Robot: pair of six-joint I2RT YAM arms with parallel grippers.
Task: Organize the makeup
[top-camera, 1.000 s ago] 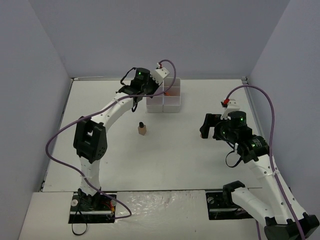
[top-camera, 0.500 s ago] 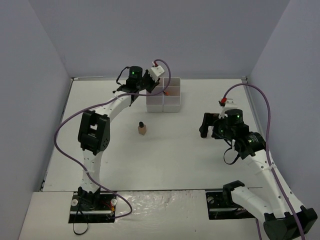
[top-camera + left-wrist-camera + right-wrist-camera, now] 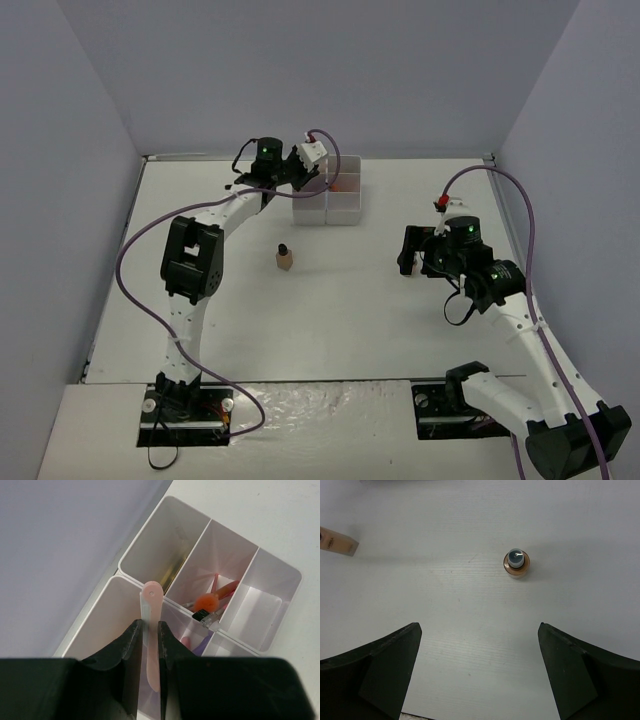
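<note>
So as to drop it in a slot, pinched pink stick (image 3: 151, 592) in left gripper (image 3: 148, 626) over the box (image 3: 150, 545); held right gripper (image 3: 479, 627) spread above a bottle (image 3: 516, 563) on the table (image 3: 445, 595), ready to grab.

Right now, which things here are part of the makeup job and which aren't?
Job: pink stick in left jaws; tan bottle on table; capped bottle below right jaws; orange sponge.
Not makeup: white compartment box.
</note>
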